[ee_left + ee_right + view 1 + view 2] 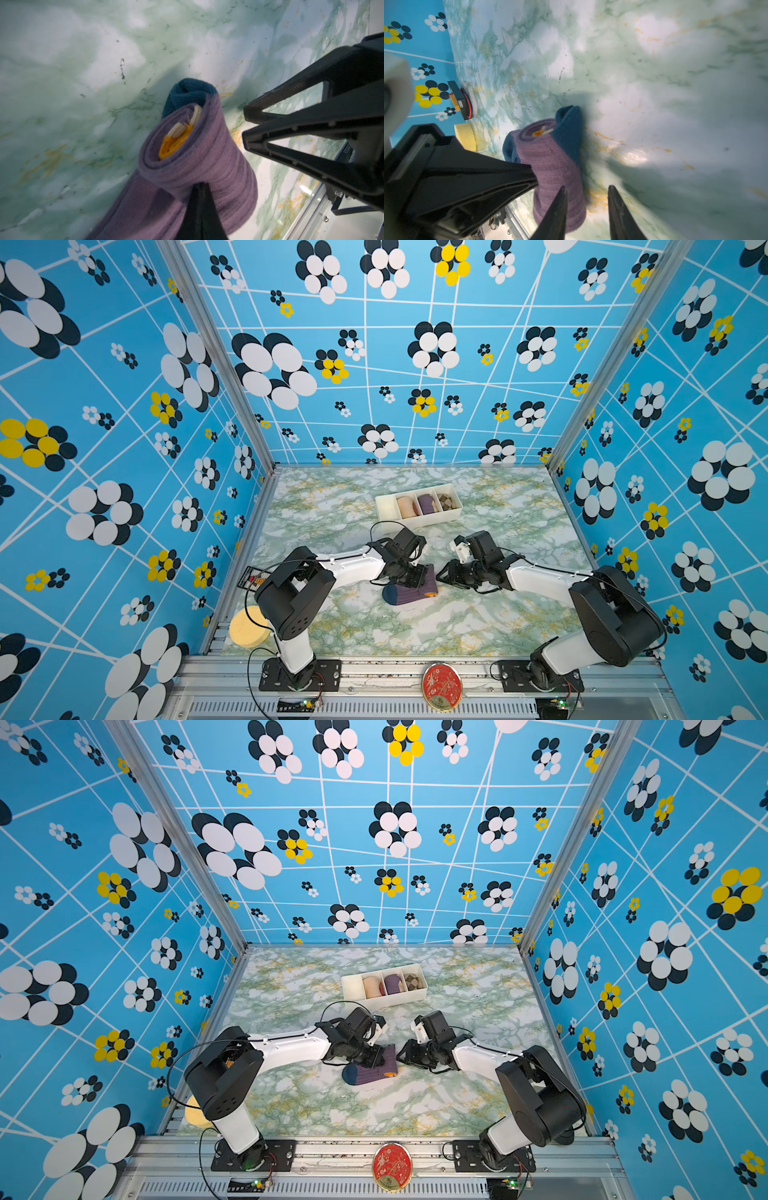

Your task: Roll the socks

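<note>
Pinching the ribbed, rolled purple socks [187,166], left gripper [415,577] is clamped; right gripper [588,188] parted, empty.

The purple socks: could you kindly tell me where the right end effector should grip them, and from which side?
Likely the socks, at the purple rolled body near the orange cuff, from the right arm's side, jaws across the roll: it lies as a cylinder and the left end effector pinches its fabric.
</note>
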### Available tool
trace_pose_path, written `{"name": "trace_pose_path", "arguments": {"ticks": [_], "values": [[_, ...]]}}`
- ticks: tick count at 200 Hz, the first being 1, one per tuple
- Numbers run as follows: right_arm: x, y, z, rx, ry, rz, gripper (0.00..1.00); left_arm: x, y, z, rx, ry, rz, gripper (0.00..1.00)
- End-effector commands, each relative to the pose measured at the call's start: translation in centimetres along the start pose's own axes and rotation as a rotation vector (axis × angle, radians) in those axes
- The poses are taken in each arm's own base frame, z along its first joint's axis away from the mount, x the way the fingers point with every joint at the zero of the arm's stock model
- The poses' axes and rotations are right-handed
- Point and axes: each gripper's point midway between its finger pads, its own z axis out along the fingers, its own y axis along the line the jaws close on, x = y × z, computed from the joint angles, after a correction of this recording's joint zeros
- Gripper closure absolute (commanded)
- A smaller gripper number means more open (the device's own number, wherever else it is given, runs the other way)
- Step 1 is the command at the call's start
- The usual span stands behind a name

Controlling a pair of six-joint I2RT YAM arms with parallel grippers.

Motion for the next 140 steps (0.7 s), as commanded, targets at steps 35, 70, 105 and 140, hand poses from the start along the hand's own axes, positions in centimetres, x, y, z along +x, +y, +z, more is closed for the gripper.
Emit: {"name": "trace_pose_path", "arguments": {"ticks": [35, 70, 105, 140], "values": [[0.8, 0.3, 1.0, -0.097, 0.034, 0.024, 0.63, 2.4, 2.4, 1.2, -0.047, 0.066, -0.049, 1.00], [0.8, 1.1, 1.5, -0.178, 0.038, 0.038, 0.61, 2.5, 2.6, 1.6, -0.040, 0.069, -0.059, 1.00], [0.6, 1.6, 1.5, -0.229, 0.032, 0.048, 0.59, 2.5, 2.8, 1.9, -0.037, 0.072, -0.062, 1.00], [0.5, 1.1, 0.9, -0.221, 0.017, 0.063, 0.59, 2.6, 3.0, 2.1, -0.036, 0.079, -0.068, 1.00]]}}
